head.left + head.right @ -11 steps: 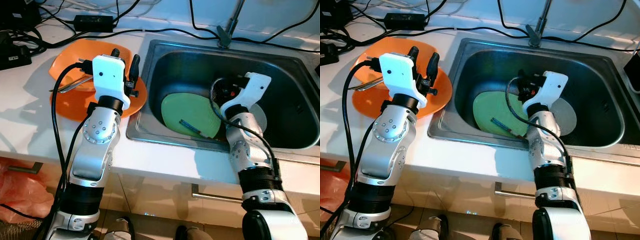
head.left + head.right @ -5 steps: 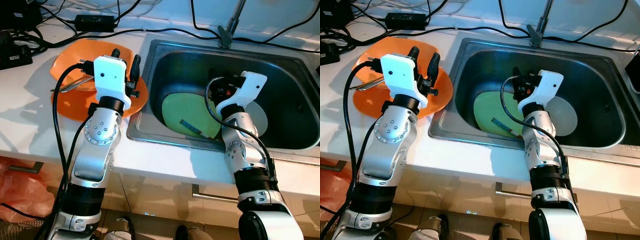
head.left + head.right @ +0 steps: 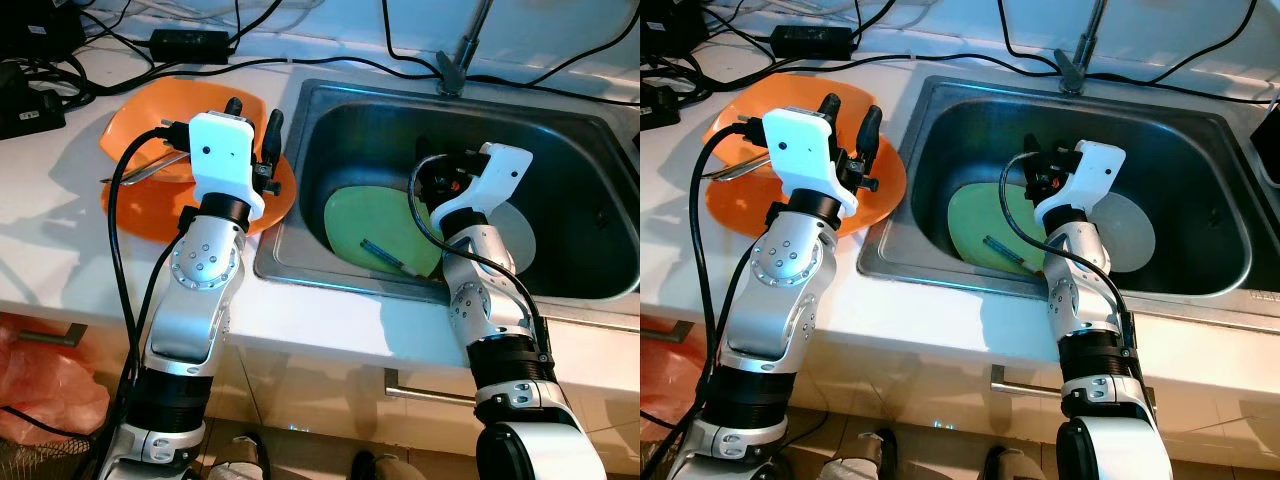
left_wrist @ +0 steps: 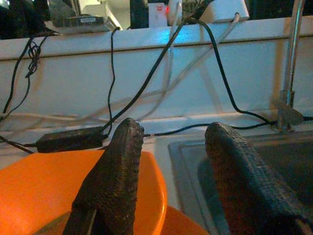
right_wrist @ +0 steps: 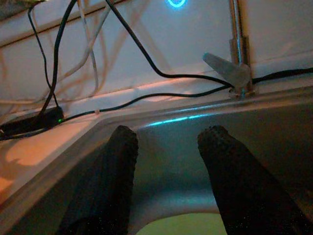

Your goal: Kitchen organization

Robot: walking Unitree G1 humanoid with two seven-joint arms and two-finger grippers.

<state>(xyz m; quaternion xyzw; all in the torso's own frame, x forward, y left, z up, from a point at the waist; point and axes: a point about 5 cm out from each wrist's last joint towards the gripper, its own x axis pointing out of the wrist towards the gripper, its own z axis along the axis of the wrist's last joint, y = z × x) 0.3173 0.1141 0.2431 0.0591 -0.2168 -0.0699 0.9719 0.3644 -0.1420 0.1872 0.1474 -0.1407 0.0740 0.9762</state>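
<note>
A green plate (image 3: 375,225) lies in the steel sink (image 3: 350,120) with a thin blue-handled utensil (image 3: 385,255) on it. Partly under my right forearm, a pale grey plate (image 3: 522,232) lies beside it. My right gripper (image 3: 428,172) hovers low over the green plate's far edge, open and empty; the right wrist view looks between its fingers (image 5: 112,171) at the sink's back wall. On the counter, an orange dish (image 3: 150,115) with a metal utensil (image 3: 140,172) in it rests on an orange plate (image 3: 140,210). My left gripper (image 3: 252,115) is open above that plate's right rim.
A faucet (image 3: 455,65) stands behind the sink. Black cables and a power adapter (image 3: 187,42) run along the back of the white counter (image 3: 50,240). Dark electronics sit at the far left. A drawer handle (image 3: 430,392) shows below the counter's front edge.
My right gripper has shifted a little to the left inside the sink, over the green plate's edge. The left arm has stayed where it was.
</note>
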